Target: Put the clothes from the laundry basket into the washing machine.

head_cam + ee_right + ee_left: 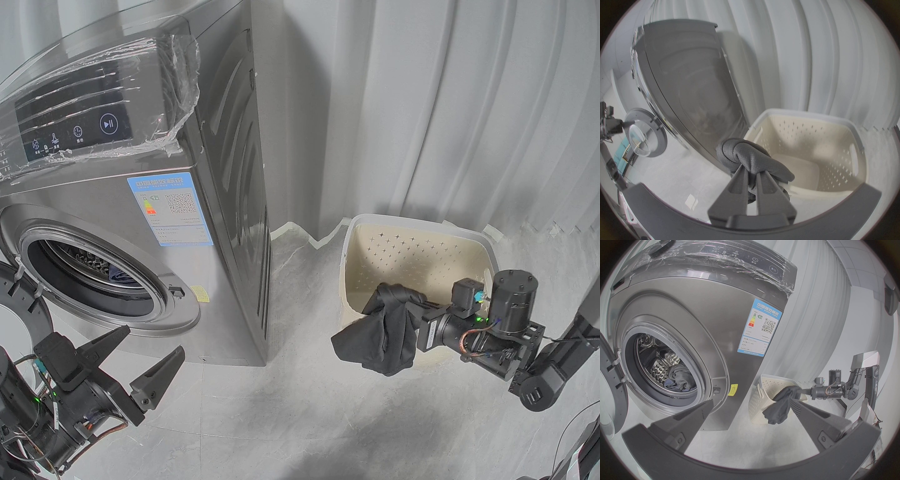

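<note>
Right now my right gripper (752,175) is clamped on a dark grey garment (381,334), its fingers drawn narrow with a wad of cloth bunched at the tips. It holds the garment in the air at the basket (412,222) rim, on the side nearest the washer (231,187). I judge it is held this high so the cloth clears the rim before the carry across.

The gripper slants downward and points to my left, toward the washer. The garment's bunched top sits at the fingers and the rest hangs down, so its long axis runs near vertical, loose end toward the floor. The tail droops past the basket's outer wall, apart from the floor.

The washer stands to the left of the basket, its door (15,312) swung open and the round drum mouth (94,275) facing me. Some grey clothes (679,379) lie inside the drum.

My left gripper (153,340) hangs low in front of the drum mouth, fingers spread wide, holding nothing. It sits well apart from the garment.
</note>
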You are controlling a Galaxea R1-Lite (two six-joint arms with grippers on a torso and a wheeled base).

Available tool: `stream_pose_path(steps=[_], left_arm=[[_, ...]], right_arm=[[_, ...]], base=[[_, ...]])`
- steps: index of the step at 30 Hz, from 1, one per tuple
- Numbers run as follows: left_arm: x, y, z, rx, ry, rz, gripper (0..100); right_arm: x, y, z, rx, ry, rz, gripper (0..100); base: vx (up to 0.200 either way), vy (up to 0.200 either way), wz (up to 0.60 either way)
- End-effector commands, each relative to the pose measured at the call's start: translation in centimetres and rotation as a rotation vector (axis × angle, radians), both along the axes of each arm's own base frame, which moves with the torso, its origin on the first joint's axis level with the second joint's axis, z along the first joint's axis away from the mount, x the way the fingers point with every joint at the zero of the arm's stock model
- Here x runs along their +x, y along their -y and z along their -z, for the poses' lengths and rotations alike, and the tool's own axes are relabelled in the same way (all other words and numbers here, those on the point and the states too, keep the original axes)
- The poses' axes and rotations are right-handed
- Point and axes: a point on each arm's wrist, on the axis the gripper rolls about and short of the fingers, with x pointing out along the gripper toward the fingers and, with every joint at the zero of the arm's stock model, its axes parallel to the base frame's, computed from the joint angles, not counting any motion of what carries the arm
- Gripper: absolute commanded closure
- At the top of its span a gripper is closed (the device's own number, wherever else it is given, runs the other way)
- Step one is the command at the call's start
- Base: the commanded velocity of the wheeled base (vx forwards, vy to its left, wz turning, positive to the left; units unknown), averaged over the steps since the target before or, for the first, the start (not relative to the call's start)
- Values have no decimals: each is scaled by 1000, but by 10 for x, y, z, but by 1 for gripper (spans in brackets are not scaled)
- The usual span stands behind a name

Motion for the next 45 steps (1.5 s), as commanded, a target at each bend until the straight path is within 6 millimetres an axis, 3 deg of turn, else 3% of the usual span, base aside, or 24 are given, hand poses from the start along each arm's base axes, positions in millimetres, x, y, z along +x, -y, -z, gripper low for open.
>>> stream_pose_path(steps=[1,6,10,15,39,45], left_arm=[[0,0,0,0,0,-1,0],[-3,-2,-2,-7,17,1,0],[-5,-4,-3,-13,25,-5,0],[-10,-9,-2,-13,37,-11,0],[-11,-10,0,-11,25,-14,0],[-11,-10,1,-6,16,-16,0]], right_arm=[[-35,2,-57,105,175,-55,100],[-51,9,-86,148,268,-67,100],[-59,8,-97,164,295,-95,100],[-63,5,-96,168,297,-112,100],[-65,1,-96,178,293,-141,100],[-66,0,-95,179,291,-145,100]], base=[[0,0,0],[0,0,0],[0,0,0],[0,0,0],[-200,0,0],[0,0,0]])
